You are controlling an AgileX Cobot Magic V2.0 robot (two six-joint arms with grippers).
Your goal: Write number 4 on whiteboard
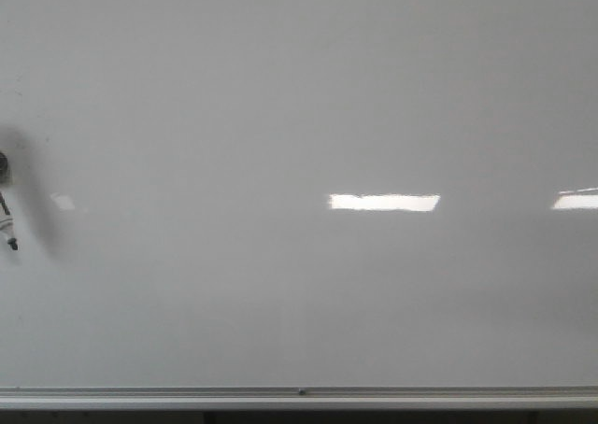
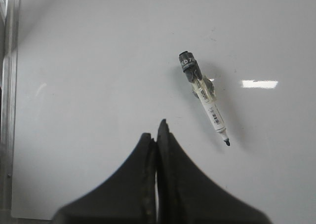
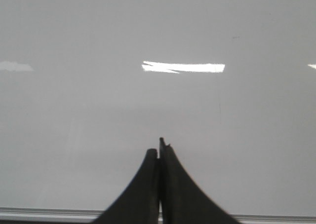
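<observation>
The whiteboard (image 1: 299, 116) fills the front view, glossy pale grey, with its silver frame edge (image 1: 299, 393) along the near side. No number 4 shows on it; its surface is blank in all views. A white marker (image 2: 205, 98) with a dark end and a bare dark tip lies on the board, and shows at the far left edge of the front view (image 1: 7, 214). My left gripper (image 2: 157, 130) is shut and empty, a short way from the marker and not touching it. My right gripper (image 3: 160, 147) is shut and empty over the board near its frame edge (image 3: 49, 214).
Bright rectangular light reflections lie on the board (image 1: 383, 202) (image 1: 575, 200). The board's frame edge also runs along one side of the left wrist view (image 2: 10, 86). Neither arm shows in the front view.
</observation>
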